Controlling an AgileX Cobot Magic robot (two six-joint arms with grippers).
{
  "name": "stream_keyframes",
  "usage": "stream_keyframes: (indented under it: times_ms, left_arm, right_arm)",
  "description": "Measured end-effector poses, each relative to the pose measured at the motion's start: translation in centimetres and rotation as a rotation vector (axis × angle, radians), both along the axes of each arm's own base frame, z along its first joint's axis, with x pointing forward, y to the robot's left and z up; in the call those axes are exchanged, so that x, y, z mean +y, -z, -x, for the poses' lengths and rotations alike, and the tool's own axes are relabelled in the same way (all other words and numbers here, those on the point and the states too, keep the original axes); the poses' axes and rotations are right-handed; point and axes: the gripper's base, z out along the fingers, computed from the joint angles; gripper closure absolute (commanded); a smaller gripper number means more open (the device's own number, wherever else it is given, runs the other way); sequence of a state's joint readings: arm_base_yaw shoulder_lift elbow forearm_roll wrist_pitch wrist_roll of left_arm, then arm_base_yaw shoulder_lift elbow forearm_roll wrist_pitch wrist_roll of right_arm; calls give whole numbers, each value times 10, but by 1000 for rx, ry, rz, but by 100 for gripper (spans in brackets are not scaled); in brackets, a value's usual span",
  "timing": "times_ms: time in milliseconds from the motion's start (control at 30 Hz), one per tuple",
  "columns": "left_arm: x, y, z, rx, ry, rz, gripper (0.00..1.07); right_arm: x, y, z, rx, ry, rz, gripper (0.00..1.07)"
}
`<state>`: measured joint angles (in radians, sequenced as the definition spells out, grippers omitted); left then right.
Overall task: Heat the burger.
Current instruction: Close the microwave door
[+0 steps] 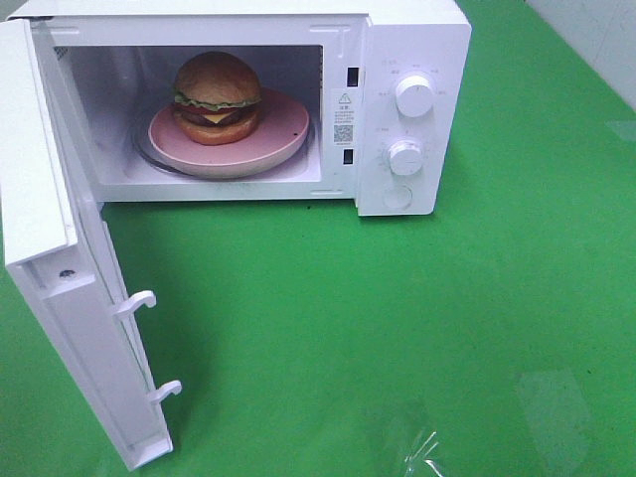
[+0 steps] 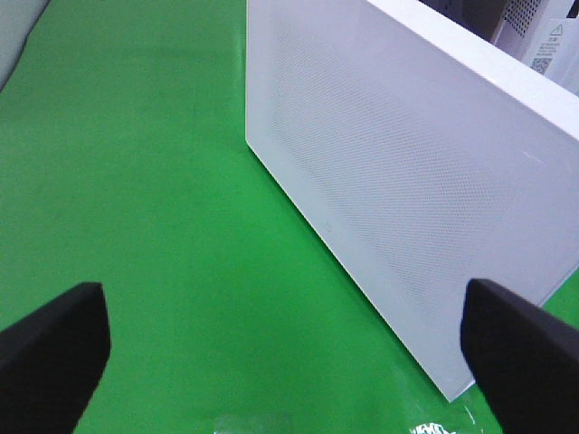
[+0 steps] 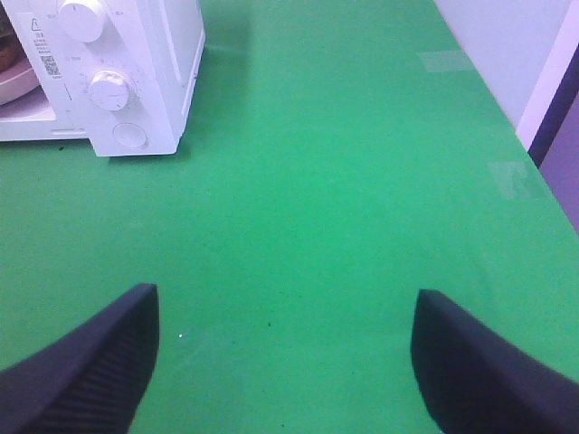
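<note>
Tools: we see the left tool [image 2: 282,303] and the right tool [image 3: 285,303] both released, their fingers spread wide with nothing between them.
Bench [image 1: 397,328]: green; both tools hang above it, and neither shows in the high view.
Door [image 1: 60,298]: swung wide open on the left of the high view. Two white latch hooks [image 1: 136,301] jut from its inner edge, and its meshed outer face lies just ahead of the left tool.
Microwave [image 1: 412,60]: white, standing on the bench well apart from the right tool, its cavity open towards us.
Plate [image 1: 283,134]: pink and round, lying flat inside the cavity.
Burger [image 1: 217,94]: we find it upright on the plate inside the microwave, set towards the plate's left half, bun on top.
Controls: two round knobs [image 1: 414,95], one above the other, with a round button [image 1: 397,196] beneath them.
</note>
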<state>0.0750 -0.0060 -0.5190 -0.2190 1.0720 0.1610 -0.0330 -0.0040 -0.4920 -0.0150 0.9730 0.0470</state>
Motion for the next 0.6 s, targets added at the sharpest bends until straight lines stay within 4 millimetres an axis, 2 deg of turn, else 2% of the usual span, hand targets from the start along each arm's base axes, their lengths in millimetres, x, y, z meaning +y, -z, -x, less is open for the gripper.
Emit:
stream_keyframes:
  times_ms: [600]
  left_arm:
    - [0,0,0,0,0,0,9]
  right_arm:
    - [0,0,0,0,0,0,31]
